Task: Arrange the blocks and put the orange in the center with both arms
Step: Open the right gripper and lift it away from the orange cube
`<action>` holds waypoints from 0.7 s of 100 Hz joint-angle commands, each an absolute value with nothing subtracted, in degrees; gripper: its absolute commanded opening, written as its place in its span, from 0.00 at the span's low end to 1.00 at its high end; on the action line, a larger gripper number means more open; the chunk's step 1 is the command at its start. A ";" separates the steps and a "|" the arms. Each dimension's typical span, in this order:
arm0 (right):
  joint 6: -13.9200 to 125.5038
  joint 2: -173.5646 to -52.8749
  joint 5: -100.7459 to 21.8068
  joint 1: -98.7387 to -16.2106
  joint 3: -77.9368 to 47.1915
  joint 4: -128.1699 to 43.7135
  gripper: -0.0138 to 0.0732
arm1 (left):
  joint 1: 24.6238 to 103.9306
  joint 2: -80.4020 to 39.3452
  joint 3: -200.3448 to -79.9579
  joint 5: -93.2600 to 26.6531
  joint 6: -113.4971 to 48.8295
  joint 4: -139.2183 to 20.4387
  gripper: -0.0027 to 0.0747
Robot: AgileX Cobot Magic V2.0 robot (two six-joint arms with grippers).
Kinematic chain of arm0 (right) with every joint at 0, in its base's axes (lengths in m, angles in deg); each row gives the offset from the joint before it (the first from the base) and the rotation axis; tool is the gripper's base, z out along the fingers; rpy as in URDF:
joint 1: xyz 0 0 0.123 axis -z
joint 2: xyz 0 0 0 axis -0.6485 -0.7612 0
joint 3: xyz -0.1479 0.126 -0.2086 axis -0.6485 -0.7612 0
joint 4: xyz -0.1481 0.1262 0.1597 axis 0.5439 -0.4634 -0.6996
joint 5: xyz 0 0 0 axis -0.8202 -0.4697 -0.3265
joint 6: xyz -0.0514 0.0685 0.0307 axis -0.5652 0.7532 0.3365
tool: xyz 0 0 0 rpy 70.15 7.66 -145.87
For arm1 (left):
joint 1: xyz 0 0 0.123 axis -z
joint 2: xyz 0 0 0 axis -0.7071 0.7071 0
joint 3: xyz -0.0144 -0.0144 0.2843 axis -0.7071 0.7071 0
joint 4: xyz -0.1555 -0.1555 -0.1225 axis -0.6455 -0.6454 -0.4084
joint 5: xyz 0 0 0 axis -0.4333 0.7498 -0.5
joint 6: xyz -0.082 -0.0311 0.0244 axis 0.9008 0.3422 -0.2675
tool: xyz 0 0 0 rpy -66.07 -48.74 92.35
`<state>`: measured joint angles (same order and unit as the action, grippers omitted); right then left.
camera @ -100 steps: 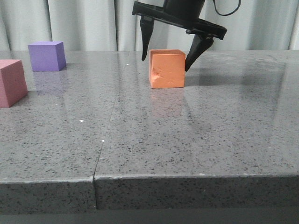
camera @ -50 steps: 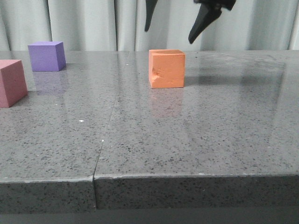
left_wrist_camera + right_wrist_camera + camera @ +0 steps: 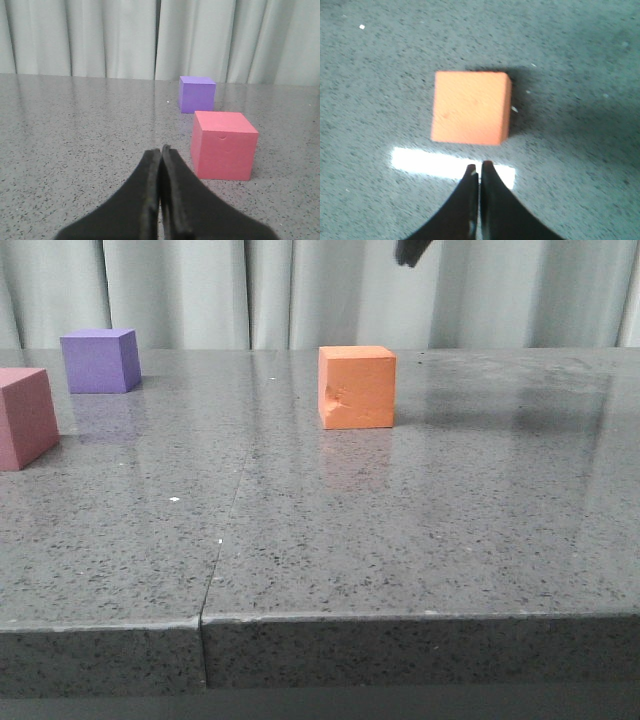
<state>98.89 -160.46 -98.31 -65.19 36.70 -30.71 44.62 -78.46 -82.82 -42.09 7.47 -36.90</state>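
Observation:
The orange cube (image 3: 357,387) stands alone near the middle of the grey table (image 3: 420,530), its dented face towards the front. My right gripper (image 3: 480,165) hangs high above it, shut and holding nothing, with the orange cube (image 3: 470,107) seen from above just beyond the tips. In the front view only one dark fingertip (image 3: 408,252) shows, at the upper edge. The purple cube (image 3: 99,360) sits far back on the left, and the pink-red cube (image 3: 24,417) is at the left edge. My left gripper (image 3: 161,149) is shut and empty, low over the table. The pink-red cube (image 3: 223,145) lies just ahead and to one side, the purple cube (image 3: 197,94) behind it.
A seam (image 3: 228,520) runs front to back through the tabletop left of the orange cube. Pale curtains (image 3: 200,290) close off the back. The table's front edge (image 3: 400,625) is close to the camera.
My right gripper has lifted from around the orange cube, almost out of the front view, and its fingers have gone from open to shut. The cubes have not moved.

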 commanded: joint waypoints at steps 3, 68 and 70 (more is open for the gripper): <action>98.17 -154.16 -102.98 -65.11 33.94 -28.20 0.08 | 44.64 -80.01 -80.46 -46.80 7.47 -37.18 0.01; 93.12 -127.28 -78.13 -65.11 -1.34 -25.80 0.08 | 44.64 -80.01 -80.46 -46.80 7.47 -36.69 0.01; 93.00 -126.31 -77.11 -65.11 -2.63 -25.75 0.08 | 44.64 -80.01 -80.46 -46.80 7.47 -36.69 0.01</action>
<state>94.66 -131.52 -84.64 -65.19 0.09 -26.86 44.62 -78.46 -82.82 -42.09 7.47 -36.70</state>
